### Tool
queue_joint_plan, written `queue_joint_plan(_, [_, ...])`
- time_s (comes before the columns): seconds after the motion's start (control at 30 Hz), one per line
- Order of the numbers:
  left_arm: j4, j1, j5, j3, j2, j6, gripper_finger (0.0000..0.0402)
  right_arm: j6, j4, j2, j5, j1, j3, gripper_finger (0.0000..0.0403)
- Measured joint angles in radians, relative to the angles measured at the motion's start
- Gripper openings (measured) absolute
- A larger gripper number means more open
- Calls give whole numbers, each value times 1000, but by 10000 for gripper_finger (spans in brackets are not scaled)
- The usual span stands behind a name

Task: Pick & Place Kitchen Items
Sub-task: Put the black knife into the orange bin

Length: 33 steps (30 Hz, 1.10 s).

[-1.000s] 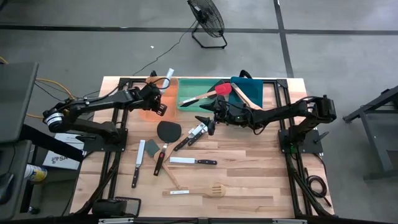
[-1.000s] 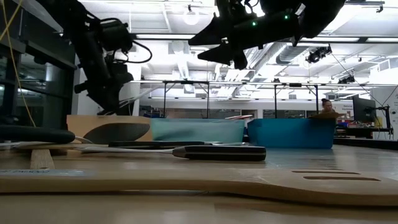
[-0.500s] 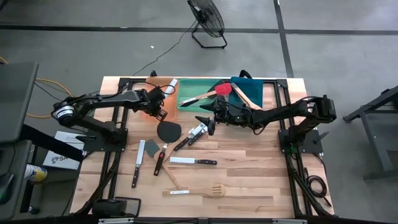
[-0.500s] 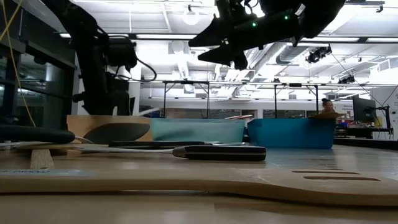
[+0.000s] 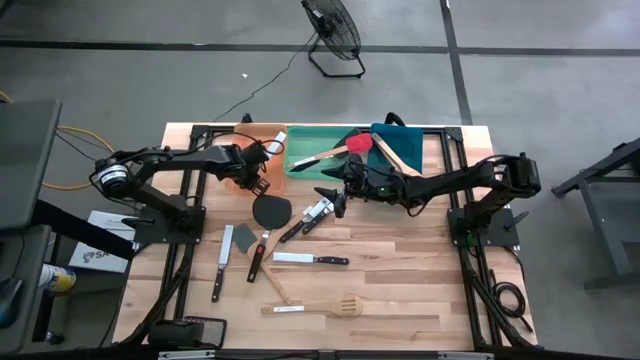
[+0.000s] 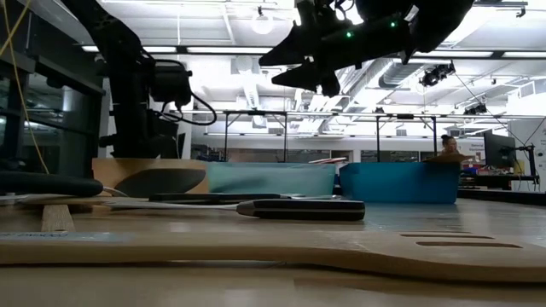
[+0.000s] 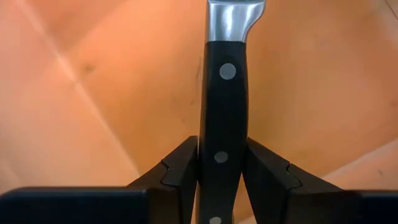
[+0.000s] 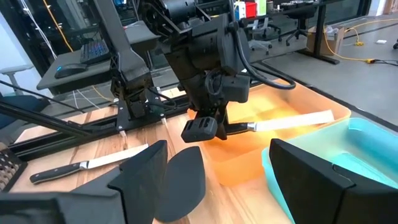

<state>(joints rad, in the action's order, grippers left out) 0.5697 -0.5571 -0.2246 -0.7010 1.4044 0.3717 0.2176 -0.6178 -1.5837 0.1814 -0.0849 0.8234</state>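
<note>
While our left gripper keeps its fingers clamped on the black handle of a knife, we have swung that arm back and lowered it over the orange tray — a second ago the blade stuck out past the tray's far rim; now the knife hangs level, just above the tray floor. We judge the drop is next. Our right gripper has not moved, hovering with fingers spread above the table, near the black spatula — other utensils wait on the boards.
</note>
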Motion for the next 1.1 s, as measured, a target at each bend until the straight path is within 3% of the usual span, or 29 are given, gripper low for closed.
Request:
queue_joint_plan(0.43, [-2,0,-5,0,1,2,125,5,10,0,0,0,0,275])
queue_joint_plan(0.8, [2,1,-2,-47,-56,-23,127,48,133,0,-45,0,0,275])
queue_joint_plan(1.1, [62,3,151,-53,-171,-13,127,52,172,0,-51,0,0,275])
